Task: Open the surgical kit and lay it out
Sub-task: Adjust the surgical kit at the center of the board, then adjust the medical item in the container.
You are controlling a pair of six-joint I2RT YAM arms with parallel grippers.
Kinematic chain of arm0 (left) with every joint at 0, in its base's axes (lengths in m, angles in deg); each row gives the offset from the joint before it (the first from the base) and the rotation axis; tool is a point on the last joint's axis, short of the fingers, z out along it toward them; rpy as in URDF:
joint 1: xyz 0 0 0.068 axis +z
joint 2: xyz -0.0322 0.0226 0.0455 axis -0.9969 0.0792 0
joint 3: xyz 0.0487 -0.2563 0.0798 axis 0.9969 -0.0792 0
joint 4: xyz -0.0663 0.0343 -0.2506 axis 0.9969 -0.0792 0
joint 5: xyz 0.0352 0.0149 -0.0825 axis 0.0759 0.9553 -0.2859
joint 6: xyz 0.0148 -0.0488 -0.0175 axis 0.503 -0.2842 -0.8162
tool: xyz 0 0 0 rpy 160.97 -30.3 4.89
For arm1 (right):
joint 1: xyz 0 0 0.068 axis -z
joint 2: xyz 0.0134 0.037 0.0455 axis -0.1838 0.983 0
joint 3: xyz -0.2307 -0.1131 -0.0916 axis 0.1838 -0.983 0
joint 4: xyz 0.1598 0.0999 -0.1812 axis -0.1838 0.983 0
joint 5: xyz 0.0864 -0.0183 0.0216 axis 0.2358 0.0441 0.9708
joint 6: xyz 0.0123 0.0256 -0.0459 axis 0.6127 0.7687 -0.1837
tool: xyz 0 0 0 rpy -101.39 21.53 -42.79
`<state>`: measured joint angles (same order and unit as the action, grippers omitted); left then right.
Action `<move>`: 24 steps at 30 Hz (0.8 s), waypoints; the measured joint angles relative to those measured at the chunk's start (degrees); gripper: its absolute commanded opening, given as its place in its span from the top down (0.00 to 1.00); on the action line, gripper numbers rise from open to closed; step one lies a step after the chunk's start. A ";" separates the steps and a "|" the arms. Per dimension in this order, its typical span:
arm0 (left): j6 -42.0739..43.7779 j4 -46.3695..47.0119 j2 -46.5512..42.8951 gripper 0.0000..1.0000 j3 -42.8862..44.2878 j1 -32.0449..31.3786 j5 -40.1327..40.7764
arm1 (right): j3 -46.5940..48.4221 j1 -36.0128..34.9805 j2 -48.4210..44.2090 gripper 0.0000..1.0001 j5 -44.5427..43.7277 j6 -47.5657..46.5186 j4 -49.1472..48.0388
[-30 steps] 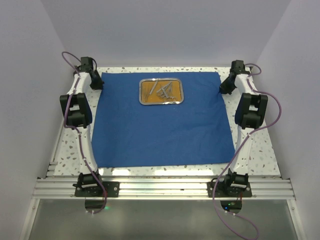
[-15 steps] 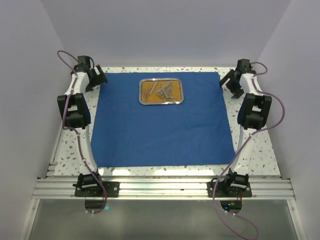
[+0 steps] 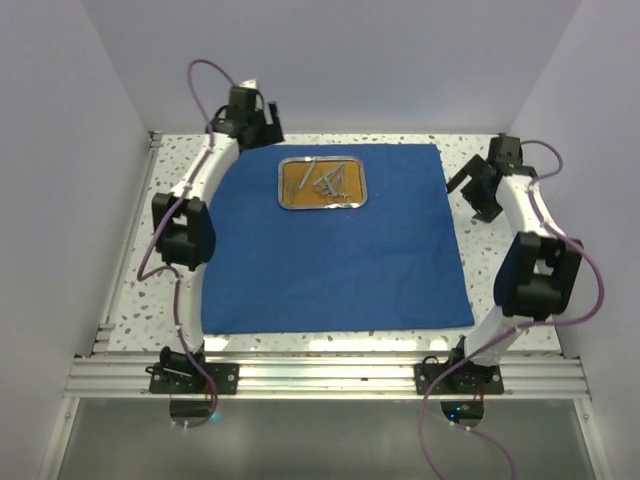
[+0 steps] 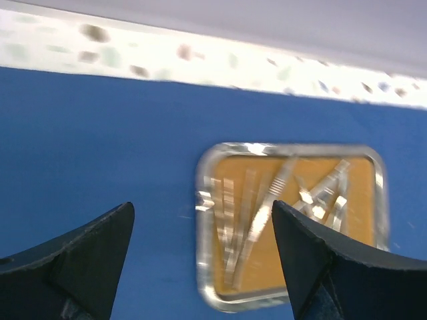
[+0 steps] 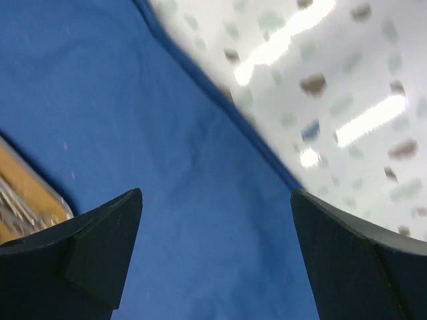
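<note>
**Left fingers (image 3: 262, 128) and right fingers (image 3: 465, 183) open, corners released**

Top: wrap (image 3: 330, 260) flat on worktop (image 3: 130, 290), tray (image 3: 279, 185) far-centre. I've swung the left arm towards it.
Left wrist: nothing held, instruments (image 4: 267, 213) in tray.
Right wrist: empty over wrap edge.
Unwrap looks done; layout next.

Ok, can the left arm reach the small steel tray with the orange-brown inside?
Probably yes: the left gripper hangs open near the steel tray, only flat blue cloth between.

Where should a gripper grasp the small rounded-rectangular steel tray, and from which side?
Probably the steel tray's raised left rim, from above, one finger inside, one outside. It lies flat on the royal-blue cloth, silver instruments crowd its middle, and the open left gripper hovers nearest.
</note>
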<state>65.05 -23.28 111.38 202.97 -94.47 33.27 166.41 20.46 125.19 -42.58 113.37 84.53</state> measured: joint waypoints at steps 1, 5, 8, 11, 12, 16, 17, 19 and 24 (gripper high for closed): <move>-0.04 -0.07 0.74 0.15 1.03 -2.58 0.00 | -4.24 -0.09 -4.11 0.04 0.42 0.15 -0.90; -0.52 -0.09 5.55 0.20 6.38 -11.08 -0.81 | -18.88 -1.90 -18.01 0.04 0.87 0.17 -0.87; -1.18 0.31 8.52 0.22 8.31 -14.47 -1.11 | -27.19 -3.91 -25.16 0.04 1.22 -0.13 0.50; -2.08 0.83 10.93 0.24 8.63 -16.41 -1.05 | -32.06 -4.55 -30.27 0.04 0.92 -1.01 3.74; -2.25 1.01 11.72 0.25 8.66 -16.85 -0.94 | -33.00 -4.55 -31.80 0.04 0.52 -1.38 5.18; -3.08 1.42 14.91 0.28 9.57 -18.62 0.83 | -34.49 -4.55 -36.98 0.04 -0.52 -2.32 9.11; -3.13 1.42 15.56 0.28 9.57 -19.08 1.42 | -34.58 -4.57 -38.01 0.04 -0.74 -2.49 9.84; -3.48 1.42 16.70 0.29 9.60 -20.00 2.38 | -34.80 -4.57 -39.52 0.04 -0.98 -2.82 10.99; -3.61 1.53 18.62 0.31 9.64 -21.64 4.70 | -35.01 -4.57 -40.02 0.04 -0.98 -3.19 12.87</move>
<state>61.45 -21.75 130.00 212.61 -116.11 37.97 131.39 15.89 85.17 -43.56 110.18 97.40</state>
